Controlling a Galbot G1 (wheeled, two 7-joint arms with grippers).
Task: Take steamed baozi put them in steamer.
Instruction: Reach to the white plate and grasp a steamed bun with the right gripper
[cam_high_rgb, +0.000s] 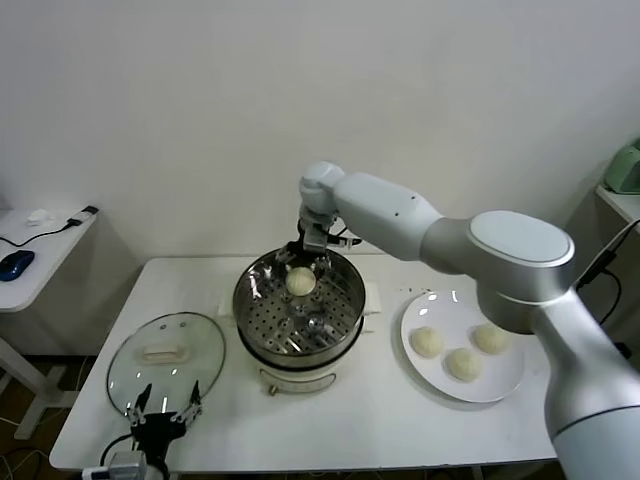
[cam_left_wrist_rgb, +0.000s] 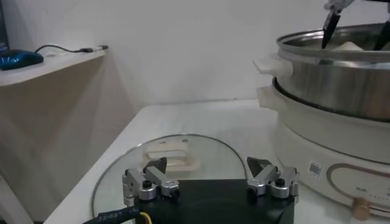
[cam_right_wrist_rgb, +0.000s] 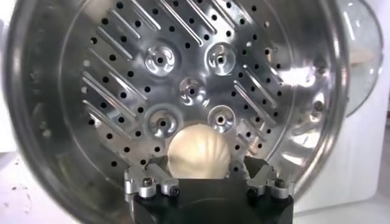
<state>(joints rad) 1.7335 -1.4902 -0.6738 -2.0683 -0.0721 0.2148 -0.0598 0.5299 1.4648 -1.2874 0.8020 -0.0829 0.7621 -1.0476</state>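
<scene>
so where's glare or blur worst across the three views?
Right wrist view: bright specular streaks on the steamer tray and wall; the baozi between the right gripper fingers reads clearly. Left wrist view: dim, the left gripper sharp, the glass lid faintly reflective. Head view: even light, soft shadows under the white plate.

Hardly any lettering can be read. In the left wrist view a cable (cam_left_wrist_rgb: 116, 214) at the left gripper (cam_left_wrist_rgb: 210, 176) carries a row of small printed digits, too fine to make out. The steamer (cam_left_wrist_rgb: 332, 152) has a small square sticker on its white base, its print illegible.
</scene>
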